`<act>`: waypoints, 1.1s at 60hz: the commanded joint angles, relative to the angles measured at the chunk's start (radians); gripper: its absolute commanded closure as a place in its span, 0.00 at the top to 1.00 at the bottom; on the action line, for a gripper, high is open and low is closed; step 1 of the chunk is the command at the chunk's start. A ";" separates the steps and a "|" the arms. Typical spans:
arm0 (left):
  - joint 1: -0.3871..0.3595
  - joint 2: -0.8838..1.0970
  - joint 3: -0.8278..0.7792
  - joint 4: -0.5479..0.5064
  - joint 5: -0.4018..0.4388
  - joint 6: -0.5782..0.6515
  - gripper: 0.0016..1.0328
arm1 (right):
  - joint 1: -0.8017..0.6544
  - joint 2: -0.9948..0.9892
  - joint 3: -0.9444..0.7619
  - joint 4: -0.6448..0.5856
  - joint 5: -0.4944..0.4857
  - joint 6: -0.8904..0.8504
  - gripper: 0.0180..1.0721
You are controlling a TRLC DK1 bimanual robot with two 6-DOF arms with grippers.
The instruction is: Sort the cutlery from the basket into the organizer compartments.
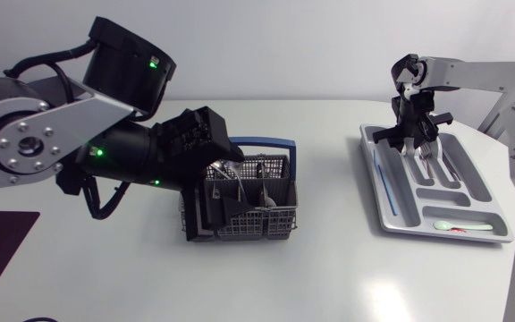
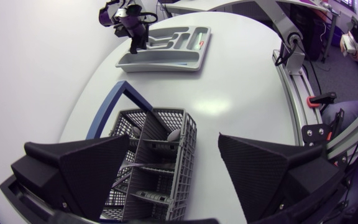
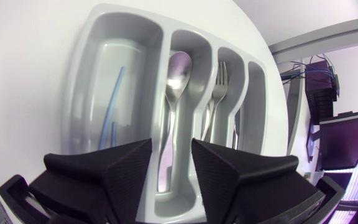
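L gripper (image 2: 174, 143) spread wide, empty, over basket (image 2: 157, 124), cutlery inside | R gripper (image 3: 171, 146) narrow gap, holding nothing, just above organizer (image 3: 82, 74) | spoon (image 3: 178, 68) and fork (image 3: 219, 81) lie in neighbouring slots

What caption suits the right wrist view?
Right gripper, open, over the organizer: spoon and fork lie in neighbouring compartments, a thin blue stick in the widest.

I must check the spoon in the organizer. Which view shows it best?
Right wrist view: the spoon lies close and clear. Head view: the right gripper mostly covers it; left wrist view: the organizer is too far away.
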 commanded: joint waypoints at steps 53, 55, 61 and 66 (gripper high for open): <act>-0.073 -0.022 -0.139 0.033 -0.057 0.079 0.96 | 0.458 -0.908 -0.889 0.316 -0.424 -0.060 0.57; -0.073 -0.024 -0.142 0.034 -0.057 0.077 0.96 | 0.472 -0.914 -0.895 0.320 -0.438 -0.051 0.57; -0.067 -0.036 -0.153 0.039 -0.060 0.076 0.96 | 0.527 -0.925 -0.905 0.330 -0.459 -0.019 0.57; -0.062 -0.048 -0.164 0.044 -0.060 0.076 0.96 | 0.569 -0.919 -0.905 0.328 -0.502 0.020 0.57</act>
